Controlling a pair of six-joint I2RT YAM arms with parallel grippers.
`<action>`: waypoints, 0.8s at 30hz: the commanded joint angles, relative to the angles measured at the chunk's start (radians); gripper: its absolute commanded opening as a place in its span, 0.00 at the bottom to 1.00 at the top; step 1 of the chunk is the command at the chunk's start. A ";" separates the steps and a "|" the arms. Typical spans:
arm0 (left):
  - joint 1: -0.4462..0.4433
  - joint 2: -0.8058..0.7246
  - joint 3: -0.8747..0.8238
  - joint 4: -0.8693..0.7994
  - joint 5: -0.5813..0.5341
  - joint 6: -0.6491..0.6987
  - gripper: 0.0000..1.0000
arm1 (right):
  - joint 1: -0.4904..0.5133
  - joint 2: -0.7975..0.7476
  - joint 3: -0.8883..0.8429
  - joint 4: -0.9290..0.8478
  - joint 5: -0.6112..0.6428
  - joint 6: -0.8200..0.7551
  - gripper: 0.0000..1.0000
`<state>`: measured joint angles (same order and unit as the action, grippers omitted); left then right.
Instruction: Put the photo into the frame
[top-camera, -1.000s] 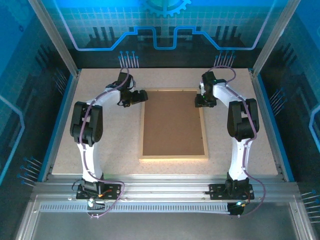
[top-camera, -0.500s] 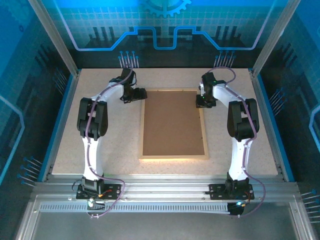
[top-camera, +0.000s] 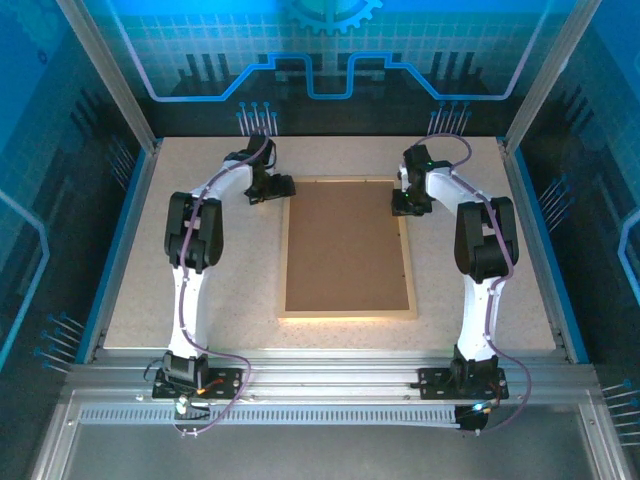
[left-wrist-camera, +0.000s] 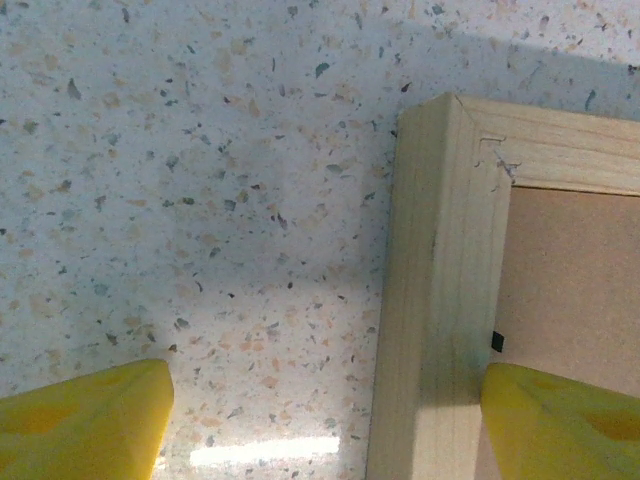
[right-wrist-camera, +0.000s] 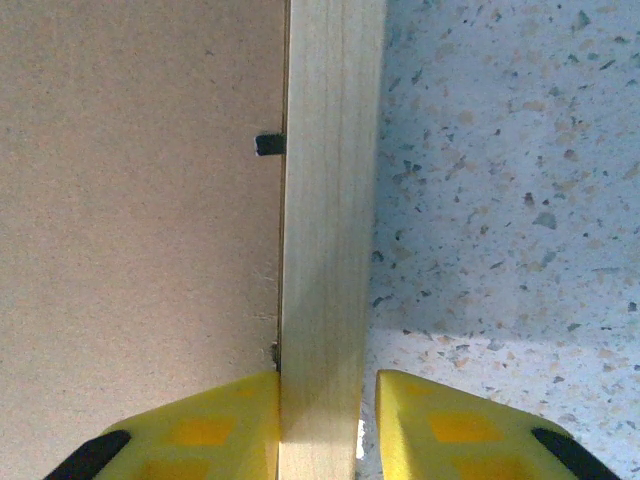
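Observation:
The frame (top-camera: 345, 314) lies flat in the middle of the table, pale wooden rails around a brown backing board (top-camera: 345, 245). The photo is out of view. My left gripper (top-camera: 283, 188) hangs at the far left corner, open wide. In the left wrist view its yellow fingers (left-wrist-camera: 90, 420) straddle the left rail of the frame (left-wrist-camera: 435, 300) with room only on the left side. My right gripper (top-camera: 403, 205) is on the right rail near the far end. There the jaws (right-wrist-camera: 325, 425) pinch the frame rail (right-wrist-camera: 325, 200), one pad on the board side and one on the table side.
The speckled tabletop (top-camera: 220, 280) runs around the frame on all sides. Metal posts and blue side walls (top-camera: 110, 250) enclose the table. A small black tab (right-wrist-camera: 268, 144) holds the backing board at the rail's inner edge.
My left arm has drawn its elbow toward the frame and stretched farther back, its gripper settling at the frame's far left corner. The right arm has stayed put.

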<state>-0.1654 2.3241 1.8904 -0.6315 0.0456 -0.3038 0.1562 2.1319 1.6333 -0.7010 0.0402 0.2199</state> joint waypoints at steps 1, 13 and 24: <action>0.008 0.028 0.033 -0.043 0.008 0.016 0.81 | -0.007 0.010 -0.014 0.005 -0.002 0.006 0.32; -0.050 0.138 0.136 -0.137 0.041 0.032 0.81 | -0.003 0.023 0.008 -0.002 -0.011 0.007 0.32; -0.077 0.159 0.176 -0.148 0.073 0.011 0.81 | 0.002 0.042 0.035 -0.018 -0.021 -0.001 0.32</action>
<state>-0.2142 2.4313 2.0636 -0.7223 0.0654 -0.2890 0.1558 2.1365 1.6440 -0.7082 0.0410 0.2195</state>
